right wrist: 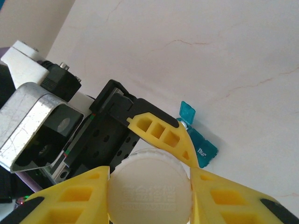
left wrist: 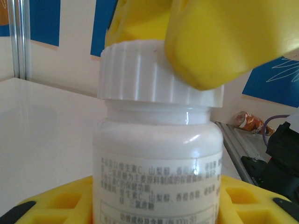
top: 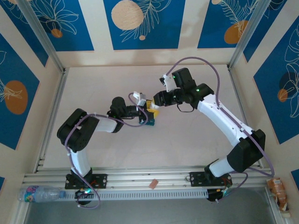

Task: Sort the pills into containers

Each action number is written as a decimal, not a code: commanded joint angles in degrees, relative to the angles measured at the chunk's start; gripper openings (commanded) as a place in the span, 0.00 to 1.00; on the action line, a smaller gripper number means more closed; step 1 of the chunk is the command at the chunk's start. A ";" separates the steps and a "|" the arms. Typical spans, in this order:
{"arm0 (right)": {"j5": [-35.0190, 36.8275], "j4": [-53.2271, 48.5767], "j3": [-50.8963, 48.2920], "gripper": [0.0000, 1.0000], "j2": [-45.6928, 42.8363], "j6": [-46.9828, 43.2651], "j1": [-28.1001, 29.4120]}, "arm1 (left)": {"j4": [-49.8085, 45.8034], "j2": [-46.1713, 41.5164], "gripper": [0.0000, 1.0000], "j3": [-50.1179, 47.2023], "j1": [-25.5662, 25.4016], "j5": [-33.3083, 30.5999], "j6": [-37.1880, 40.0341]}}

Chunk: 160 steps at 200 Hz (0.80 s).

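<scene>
Right wrist: right gripper (right wrist: 149, 184) clamped on cap (right wrist: 150, 200) between its fingers; left gripper (left wrist: 156, 210), half-open, grips bottle (left wrist: 156, 149). Twisting could slip the bottle.

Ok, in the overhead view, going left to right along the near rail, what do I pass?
Plastic water bottle → left arm's base → small orange scrap → right arm's base → orange snack packet.

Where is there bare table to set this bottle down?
Bare: the far table toward the back wall, and the near stretch along the front rail. Crowded: the centre, where left tool and right tool clamp the bottle beside the teal containers.
</scene>
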 commanded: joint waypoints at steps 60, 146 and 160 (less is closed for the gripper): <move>4.25 -2.40 -1.23 0.28 2.07 4.66 4.95 | 3.90 -1.62 0.00 1.19 0.52 -0.81 0.97; 0.70 -10.38 6.54 0.28 9.87 -1.33 5.28 | -0.41 -3.23 0.00 1.66 0.50 1.58 3.40; 0.74 -9.07 5.29 0.27 9.56 0.84 5.31 | 0.15 -3.24 0.00 1.59 0.54 1.18 3.26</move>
